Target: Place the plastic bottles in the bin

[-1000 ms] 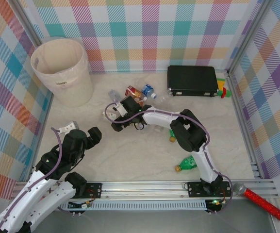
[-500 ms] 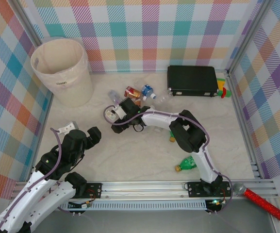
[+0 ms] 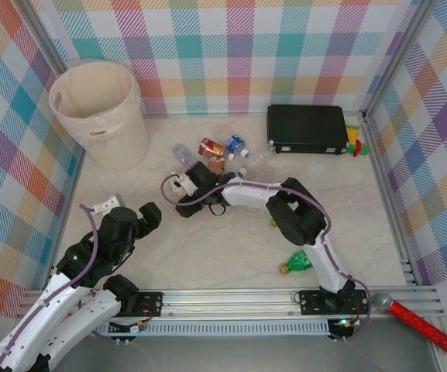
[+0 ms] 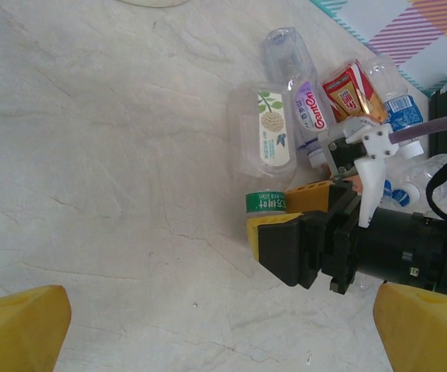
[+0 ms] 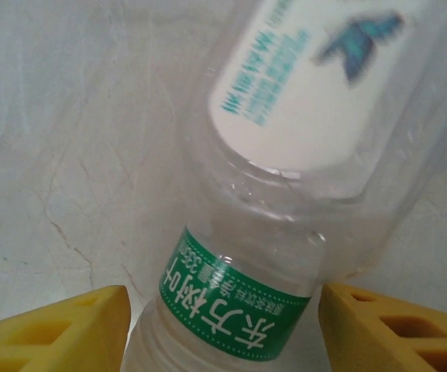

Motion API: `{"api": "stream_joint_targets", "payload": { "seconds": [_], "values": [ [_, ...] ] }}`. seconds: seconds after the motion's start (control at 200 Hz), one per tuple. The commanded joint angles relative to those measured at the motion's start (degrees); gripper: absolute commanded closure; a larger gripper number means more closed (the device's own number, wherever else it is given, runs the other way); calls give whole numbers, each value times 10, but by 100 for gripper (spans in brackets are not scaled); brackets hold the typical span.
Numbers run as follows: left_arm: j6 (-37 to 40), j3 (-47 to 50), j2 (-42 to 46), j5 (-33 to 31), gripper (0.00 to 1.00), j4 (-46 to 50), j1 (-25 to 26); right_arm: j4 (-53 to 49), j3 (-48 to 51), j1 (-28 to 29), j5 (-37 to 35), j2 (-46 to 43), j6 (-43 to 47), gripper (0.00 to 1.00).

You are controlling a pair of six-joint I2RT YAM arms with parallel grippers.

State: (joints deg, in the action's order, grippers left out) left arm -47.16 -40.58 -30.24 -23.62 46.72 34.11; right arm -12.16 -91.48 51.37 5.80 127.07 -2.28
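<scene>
Task not begun: we see no bottle inside the bin, upper left. The bottles lie clustered mid-frame, a green bottle lower right. The right gripper, part closed, straddles a clear bottle at its neck; we cannot tell if it grips. The left gripper gapes wide, empty.

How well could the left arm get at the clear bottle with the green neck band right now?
Probably not: the right gripper straddles the clear bottle at its neck, a finger on each side. The left gripper is open, with bare table ahead, but would likely meet the right arm.
</scene>
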Motion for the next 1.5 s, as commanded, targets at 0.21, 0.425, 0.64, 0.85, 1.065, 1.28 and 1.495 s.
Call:
{"api": "stream_joint_targets", "payload": {
  "seconds": [0.21,0.425,0.64,0.85,1.065,1.28,1.495],
  "values": [
    [-9,-6,9,-12,0,22,7,9,6,5,-31,16,-29,46],
    [-16,-7,10,-15,0,22,7,45,44,13,-36,-24,-30,60],
    [-22,-10,9,-8,0,20,7,67,75,28,-46,-78,-28,67],
    [-22,-27,11,-7,0,36,7,97,112,37,-60,-127,-43,69],
    [-39,6,23,44,0,-49,7,112,165,51,-82,-200,-44,69],
    [-33,-8,-11,99,0,-125,5,143,254,72,-110,-309,-41,68],
    [-22,-30,-68,201,3,-235,-28,187,358,84,-107,-431,-53,69]
  ]
}}
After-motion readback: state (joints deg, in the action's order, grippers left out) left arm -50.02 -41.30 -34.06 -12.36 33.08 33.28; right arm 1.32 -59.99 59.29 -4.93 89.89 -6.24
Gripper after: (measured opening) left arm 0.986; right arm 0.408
